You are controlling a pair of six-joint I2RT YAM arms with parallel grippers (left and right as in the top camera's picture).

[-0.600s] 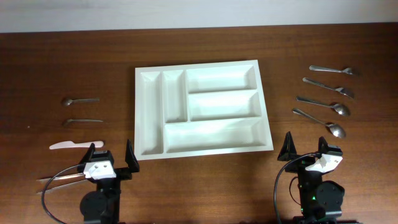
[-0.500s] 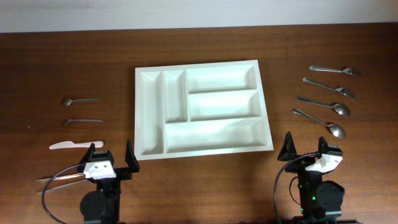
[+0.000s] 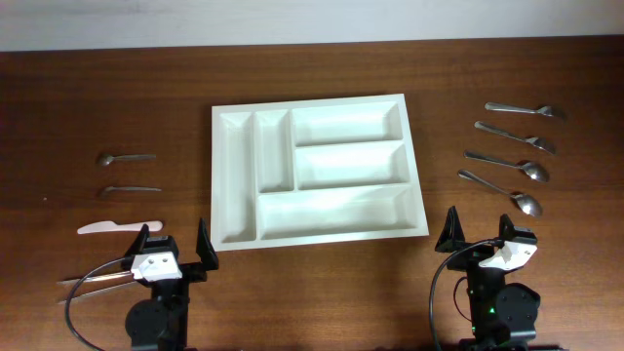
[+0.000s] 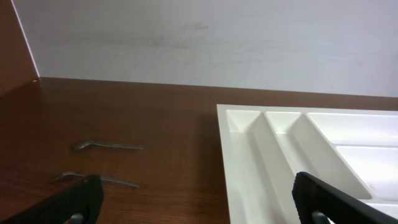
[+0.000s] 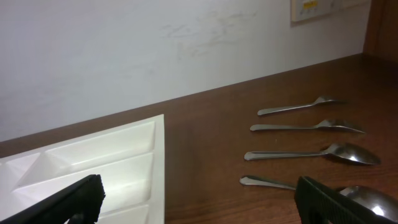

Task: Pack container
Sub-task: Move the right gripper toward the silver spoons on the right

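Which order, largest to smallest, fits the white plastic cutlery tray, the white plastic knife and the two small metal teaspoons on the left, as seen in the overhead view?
1. white plastic cutlery tray
2. white plastic knife
3. upper small metal teaspoon and lower small metal teaspoon: they look alike, so unranked.

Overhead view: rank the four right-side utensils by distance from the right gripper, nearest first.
1. Front spoon, just beyond the right gripper.
2. Second spoon, behind it.
3. Third utensil, farther back.
4. Rearmost utensil, nearest the wall.
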